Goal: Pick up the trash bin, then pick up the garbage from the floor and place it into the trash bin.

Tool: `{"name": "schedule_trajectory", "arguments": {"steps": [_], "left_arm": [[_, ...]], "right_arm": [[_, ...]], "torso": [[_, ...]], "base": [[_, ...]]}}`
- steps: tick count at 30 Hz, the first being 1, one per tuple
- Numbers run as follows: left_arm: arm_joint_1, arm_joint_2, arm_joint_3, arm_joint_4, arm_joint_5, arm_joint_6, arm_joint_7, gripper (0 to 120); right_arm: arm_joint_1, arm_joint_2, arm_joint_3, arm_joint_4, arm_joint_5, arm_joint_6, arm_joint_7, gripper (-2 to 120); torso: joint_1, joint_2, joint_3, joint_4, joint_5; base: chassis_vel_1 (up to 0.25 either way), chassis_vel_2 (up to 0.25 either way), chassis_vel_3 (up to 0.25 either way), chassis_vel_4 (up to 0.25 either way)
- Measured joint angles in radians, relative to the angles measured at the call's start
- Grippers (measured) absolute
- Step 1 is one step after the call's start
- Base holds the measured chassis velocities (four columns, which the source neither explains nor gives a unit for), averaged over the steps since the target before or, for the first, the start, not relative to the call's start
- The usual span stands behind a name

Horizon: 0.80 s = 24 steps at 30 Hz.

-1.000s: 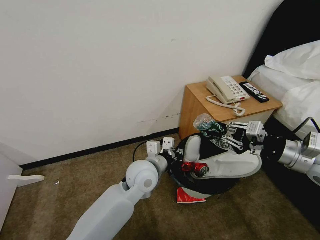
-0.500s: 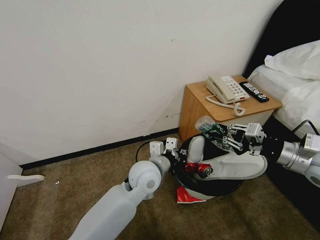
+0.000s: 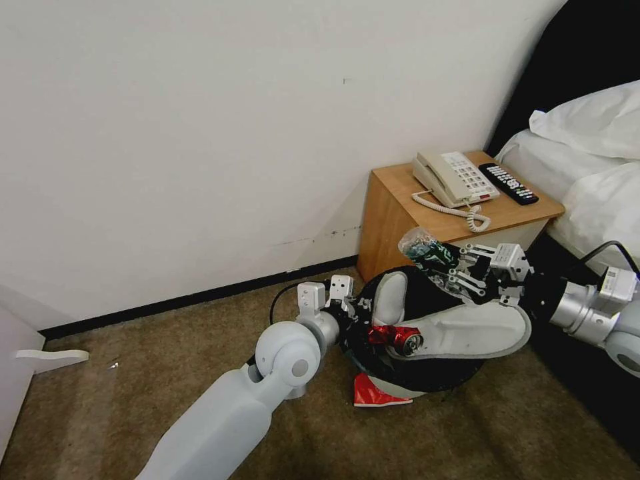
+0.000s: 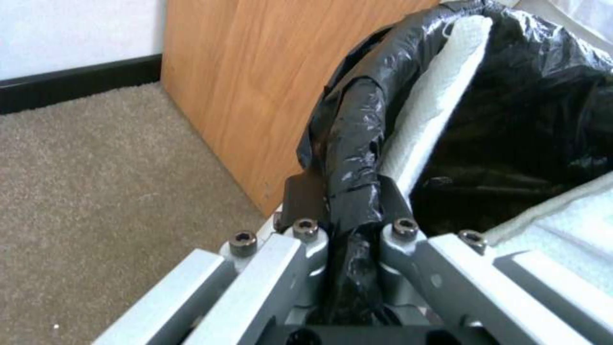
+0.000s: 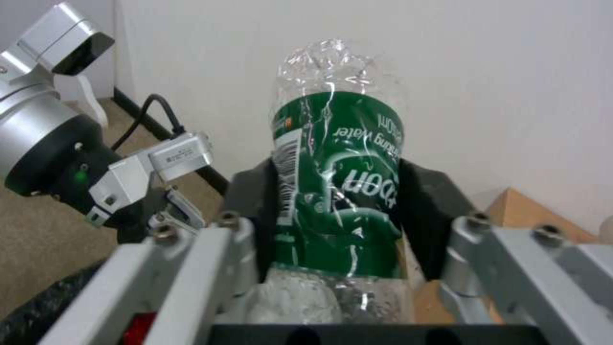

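Bottle point(image 5: 335, 191), a crushed clear one with a green label, is clamped between the fingers point(image 5: 255, 211) of the right gripper point(image 3: 460, 270), one pad pressed on each side of the label. Its long axis runs straight out from the fingers, with the crumpled end leading toward the wall and the nightstand point(image 3: 393, 213). In the head view the bottle sits at about 1 o'clock over the trash bin point(image 3: 373, 363), above the far rim, so the bin mouth lies below and toward 7 o'clock from the fingers. The judged requirement for release is a short travel toward the centre of the opening. Two white slippers point(image 3: 460, 330) and a crushed red can point(image 3: 393, 335) already occupy much of that opening, one slipper standing on end at the far side and one lying across the near side, so free space is limited. The left gripper point(image 4: 348, 211) is closed on the bag-covered rim point(image 4: 351, 139) at about 9 o'clock of the bin, holding the bin beside the nightstand. A red paper cup point(image 3: 377, 393) lies flattened on the floor point(image 3: 467, 433) at 6 o'clock, touching the bin base.
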Motion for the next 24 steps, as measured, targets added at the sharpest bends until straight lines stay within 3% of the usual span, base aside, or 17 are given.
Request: {"name": "schedule_trajectory", "arguments": {"steps": [2,6,9,12,14,24], "left_arm": [[-0.001,-0.001,0.0,0.0,0.0,0.0,0.0,4],[-0.001,-0.003,0.0,0.0,0.0,0.0,0.001,4],[-0.001,-0.004,0.0,0.001,0.002,0.0,0.001,4],[-0.001,-0.004,0.0,0.001,0.002,0.0,0.001,4],[0.0,-0.003,-0.001,0.002,0.003,0.0,0.002,4],[-0.002,-0.009,-0.003,0.008,0.005,-0.001,0.002,4]], "right_arm": [[-0.002,0.001,0.003,0.003,-0.002,0.001,0.0,57],[-0.004,0.002,0.008,0.006,-0.003,0.001,0.0,67],[-0.004,0.001,0.011,0.006,-0.003,0.001,0.001,85],[-0.004,0.001,0.011,0.006,-0.003,0.001,0.001,88],[-0.004,0.002,0.011,0.006,-0.003,0.002,0.001,98],[-0.005,0.0,0.019,0.005,-0.002,0.005,0.001,100]], "torso": [[0.0,0.0,0.0,0.0,0.0],[0.0,0.0,0.0,0.0,-0.0001],[0.0,0.0,0.0,0.0,0.0],[0.0,0.0,0.0,0.0,0.0],[0.0,0.0,0.0,0.0,0.0],[0.0,0.0,0.0,0.0,0.0]], "base": [[0.0,0.0,0.0,0.0],[0.0,0.0,0.0,0.0],[0.0,0.0,0.0,0.0],[0.0,0.0,0.0,0.0],[0.0,0.0,0.0,0.0],[0.0,0.0,0.0,0.0]]}}
